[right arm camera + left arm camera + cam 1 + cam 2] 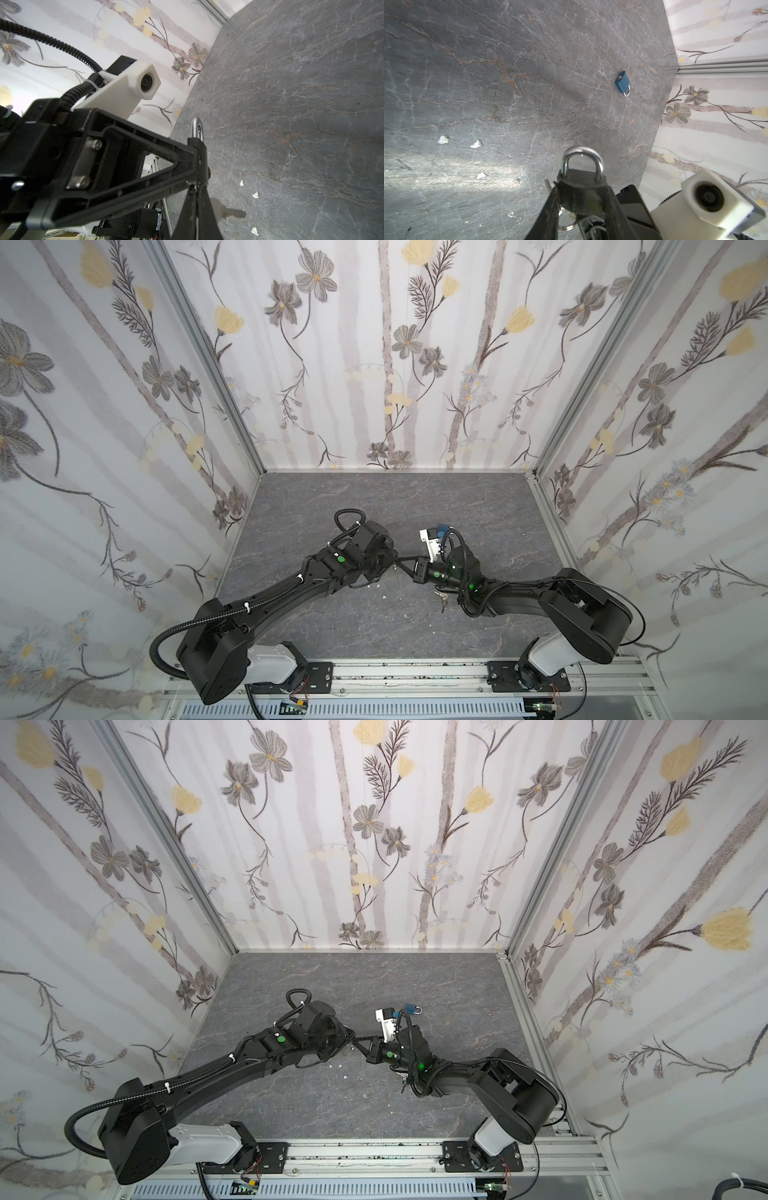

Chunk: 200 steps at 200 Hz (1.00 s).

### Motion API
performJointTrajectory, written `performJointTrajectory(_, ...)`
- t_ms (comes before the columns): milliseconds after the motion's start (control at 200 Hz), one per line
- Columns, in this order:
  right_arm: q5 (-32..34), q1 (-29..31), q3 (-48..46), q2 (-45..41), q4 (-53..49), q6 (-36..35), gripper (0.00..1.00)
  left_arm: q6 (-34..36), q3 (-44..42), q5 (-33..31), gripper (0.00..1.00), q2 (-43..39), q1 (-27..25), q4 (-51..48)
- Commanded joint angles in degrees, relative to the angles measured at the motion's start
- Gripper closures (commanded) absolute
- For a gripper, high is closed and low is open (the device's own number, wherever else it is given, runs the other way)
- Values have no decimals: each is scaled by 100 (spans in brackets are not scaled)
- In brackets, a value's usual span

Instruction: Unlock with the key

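My left gripper [581, 186] is shut on a black padlock [581, 178], one finger on each side of its body, and the silver shackle [582, 153] sticks out past the tips. In the right wrist view the padlock [200, 153] shows edge-on. My right gripper [196, 188] is pinched shut at its underside on the key [194, 182], of which only a silver sliver shows. A key ring [566, 224] lies on the table below the lock. In both top views the two grippers [392, 560] [402, 563] meet tip to tip above the middle of the table.
A blue padlock [622, 83] lies flat on the grey stone table [374, 506], behind the right arm [411, 1008]. A bunch of keys [441, 598] lies under the right forearm. White chips [443, 139] dot the surface. Flowered walls [124, 448] close in three sides.
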Motion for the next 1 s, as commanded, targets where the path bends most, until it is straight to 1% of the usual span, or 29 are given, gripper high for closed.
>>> performJointTrajectory(0, -226, -65, -58, 97, 580, 338, 100, 106, -75, -31, 100, -145, 6, 618)
performJointTrajectory(160, -480, -168, -131, 272, 1120, 675, 100, 182, -195, -56, 100, -248, 7, 881)
performJointTrajectory(205, -510, -181, -136, 304, 1174, 712, 100, 206, -224, -56, 100, -408, 8, 946)
performJointTrajectory(380, -696, -237, -125, 441, 1394, 879, 100, 254, -385, -114, 100, -586, 8, 1277)
performJointTrajectory(605, -950, -372, -213, 752, 2278, 1432, 100, 345, -512, -92, 100, -748, 12, 1617)
performJointTrajectory(719, -1000, -382, -230, 871, 2520, 1581, 100, 362, -584, -85, 100, -798, 13, 1736)
performJointTrajectory(809, -1011, -387, -231, 877, 2518, 1589, 100, 373, -582, -106, 100, -818, 8, 1699)
performJointTrajectory(899, -934, -396, -221, 769, 2149, 1387, 100, 361, -511, -153, 100, -790, 12, 1445)
performJointTrajectory(994, -741, -397, -259, 529, 1482, 959, 92, 316, -325, -203, 100, -696, 26, 886)
